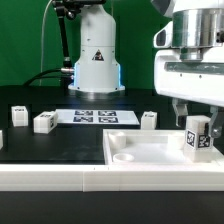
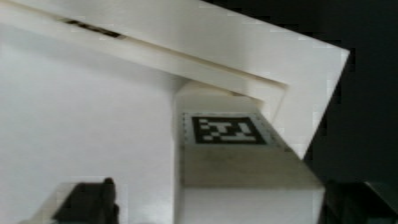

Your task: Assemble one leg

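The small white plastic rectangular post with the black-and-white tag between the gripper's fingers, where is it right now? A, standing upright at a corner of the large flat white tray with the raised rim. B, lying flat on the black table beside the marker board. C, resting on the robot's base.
A: the small white plastic rectangular post stands upright at a corner of the large flat white tray, whose raised rim meets just behind it in the wrist view.

My worktop (image 1: 60,145) is dark. On it lie the marker board (image 1: 95,117), four loose legs (image 1: 44,122), and the white tray (image 1: 150,158).
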Robot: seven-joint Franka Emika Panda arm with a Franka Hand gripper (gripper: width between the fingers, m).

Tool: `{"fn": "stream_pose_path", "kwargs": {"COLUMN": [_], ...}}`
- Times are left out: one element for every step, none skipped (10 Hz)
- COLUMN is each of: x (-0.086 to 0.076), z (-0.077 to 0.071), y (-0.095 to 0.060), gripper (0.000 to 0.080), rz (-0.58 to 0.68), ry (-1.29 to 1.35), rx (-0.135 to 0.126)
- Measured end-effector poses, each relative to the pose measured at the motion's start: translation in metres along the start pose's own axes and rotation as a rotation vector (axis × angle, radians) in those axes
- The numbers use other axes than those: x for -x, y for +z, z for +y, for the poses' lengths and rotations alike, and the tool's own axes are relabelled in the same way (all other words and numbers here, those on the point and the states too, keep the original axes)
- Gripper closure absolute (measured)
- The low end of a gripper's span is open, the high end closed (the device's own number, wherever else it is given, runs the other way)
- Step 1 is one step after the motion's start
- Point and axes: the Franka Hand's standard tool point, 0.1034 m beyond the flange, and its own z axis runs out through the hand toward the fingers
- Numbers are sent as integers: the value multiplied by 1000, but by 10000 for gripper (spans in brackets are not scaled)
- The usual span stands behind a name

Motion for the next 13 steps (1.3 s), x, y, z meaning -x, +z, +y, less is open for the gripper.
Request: {"fn": "stream_pose_path", "kwargs": {"x": [1, 2, 1, 1, 1, 1, 1, 3, 4, 4, 4, 3, 3], "z": [0, 0, 0, 0, 0, -1, -1, -2, -2, -2, -2, -2, -2], "y": [0, 0, 0, 0, 0, -1, -1, -1, -1, -1, -1, -1, -1], "gripper": [174, 157, 157, 151, 151, 150, 150, 150, 150, 150, 150, 150, 150], "rz": [-5, -6, -6, -6, -7, -7, -7, -6, -5, -5, -4, -1, 0], "ry": [-138, -180, -300, -418, -540, -635, -743, -839, -942, -1028, -1093, -1160, -1174], "rx": [8, 8, 8, 8, 7, 7, 6, 7, 10, 9, 11, 15, 14]}}
